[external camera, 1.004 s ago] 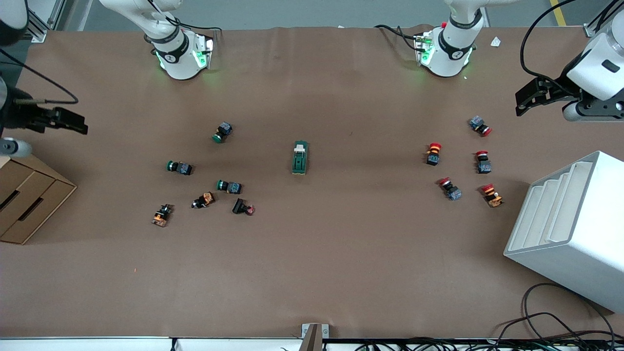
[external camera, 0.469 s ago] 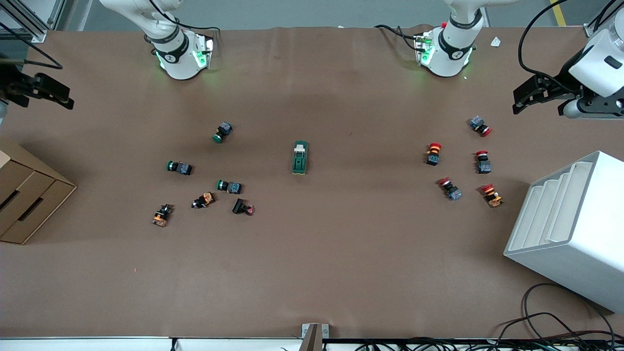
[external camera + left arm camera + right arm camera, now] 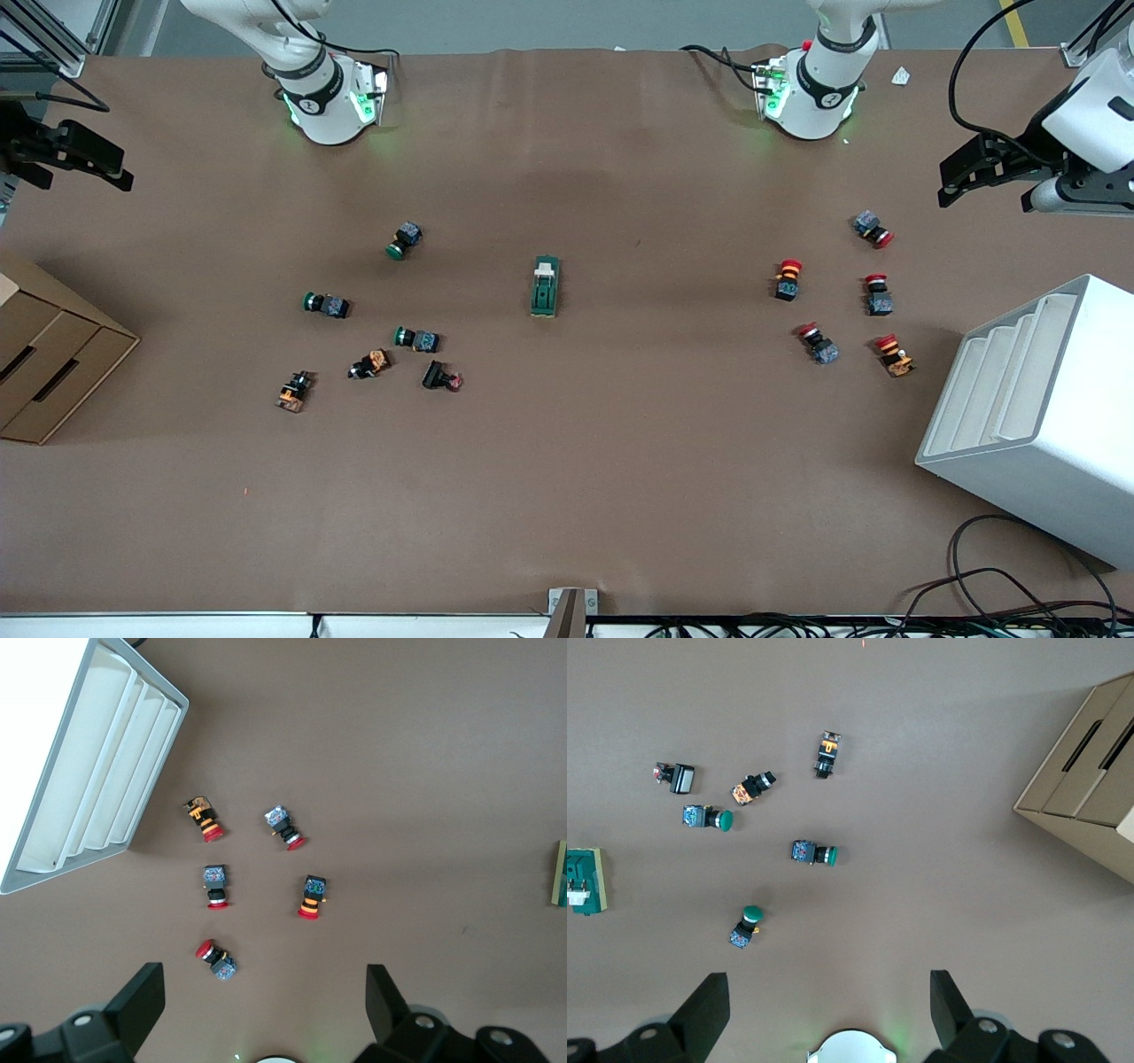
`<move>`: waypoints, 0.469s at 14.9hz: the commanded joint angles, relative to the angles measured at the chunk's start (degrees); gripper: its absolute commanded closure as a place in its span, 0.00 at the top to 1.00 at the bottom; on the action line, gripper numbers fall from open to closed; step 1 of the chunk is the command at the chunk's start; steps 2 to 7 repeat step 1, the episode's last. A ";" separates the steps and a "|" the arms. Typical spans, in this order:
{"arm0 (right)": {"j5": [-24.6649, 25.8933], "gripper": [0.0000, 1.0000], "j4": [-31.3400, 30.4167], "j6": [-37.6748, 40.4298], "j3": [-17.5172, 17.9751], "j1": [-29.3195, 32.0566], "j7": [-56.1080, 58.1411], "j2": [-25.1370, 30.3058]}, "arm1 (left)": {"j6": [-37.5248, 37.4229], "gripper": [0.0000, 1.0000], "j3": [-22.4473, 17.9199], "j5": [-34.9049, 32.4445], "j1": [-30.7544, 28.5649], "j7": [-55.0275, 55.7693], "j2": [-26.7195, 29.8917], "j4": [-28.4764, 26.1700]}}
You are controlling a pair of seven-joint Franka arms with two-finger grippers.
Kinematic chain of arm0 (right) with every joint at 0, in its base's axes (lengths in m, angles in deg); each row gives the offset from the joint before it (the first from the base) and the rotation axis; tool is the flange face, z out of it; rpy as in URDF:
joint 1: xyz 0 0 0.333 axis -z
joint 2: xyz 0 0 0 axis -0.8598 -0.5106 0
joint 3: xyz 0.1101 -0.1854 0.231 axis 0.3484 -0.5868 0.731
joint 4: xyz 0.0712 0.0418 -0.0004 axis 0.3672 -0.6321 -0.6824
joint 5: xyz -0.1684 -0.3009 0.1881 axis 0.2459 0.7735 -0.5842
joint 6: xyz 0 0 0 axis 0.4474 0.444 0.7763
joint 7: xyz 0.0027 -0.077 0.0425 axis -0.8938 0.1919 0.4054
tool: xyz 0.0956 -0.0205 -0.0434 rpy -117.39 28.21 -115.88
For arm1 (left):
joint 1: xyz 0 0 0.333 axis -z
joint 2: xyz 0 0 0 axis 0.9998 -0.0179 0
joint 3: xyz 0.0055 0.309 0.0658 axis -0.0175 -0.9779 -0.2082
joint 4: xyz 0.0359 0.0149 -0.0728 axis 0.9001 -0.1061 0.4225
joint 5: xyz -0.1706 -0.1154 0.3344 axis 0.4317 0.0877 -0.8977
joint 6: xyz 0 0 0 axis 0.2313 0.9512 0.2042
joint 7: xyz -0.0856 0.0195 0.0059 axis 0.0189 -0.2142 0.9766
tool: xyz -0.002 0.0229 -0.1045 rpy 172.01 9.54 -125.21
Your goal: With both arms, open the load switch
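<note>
I see the load switch [image 3: 546, 286], dark green with a cream lever at one end, lying mid-table, well apart from my spread left gripper [image 3: 266, 1010] and spread right gripper [image 3: 830, 1010], both up high.

Even, diffuse overhead light is falling across the brown table [image 3: 567, 496], leaving it moderately bright with no harsh glare. Soft, faint shadows are lying beside the white rack [image 3: 1036, 416] and the cardboard box [image 3: 53, 372]. Green indicator lights are glowing at both arm bases [image 3: 332, 106], tinting the mat there. In the left wrist view the white rack [image 3: 89, 762] is washing out toward its upper corner. All views are staying sharp.
</note>
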 commanded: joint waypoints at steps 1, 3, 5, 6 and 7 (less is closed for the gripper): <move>-0.87 1.00 -1.61 -0.61 0.19 0.72 1.38 1.36 | 0.08 1.00 -0.04 0.22 0.01 -0.35 -0.28 1.07; -0.87 1.00 -1.61 -0.61 0.19 0.72 1.38 1.36 | 0.08 1.00 -0.04 0.22 0.01 -0.35 -0.28 1.07; -0.87 1.00 -1.61 -0.61 0.19 0.72 1.38 1.36 | 0.08 1.00 -0.04 0.22 0.01 -0.35 -0.28 1.07; -0.87 1.00 -1.61 -0.61 0.19 0.72 1.38 1.36 | 0.08 1.00 -0.04 0.22 0.01 -0.35 -0.28 1.07; -0.87 1.00 -1.61 -0.61 0.19 0.72 1.38 1.36 | 0.08 1.00 -0.04 0.22 0.01 -0.35 -0.28 1.07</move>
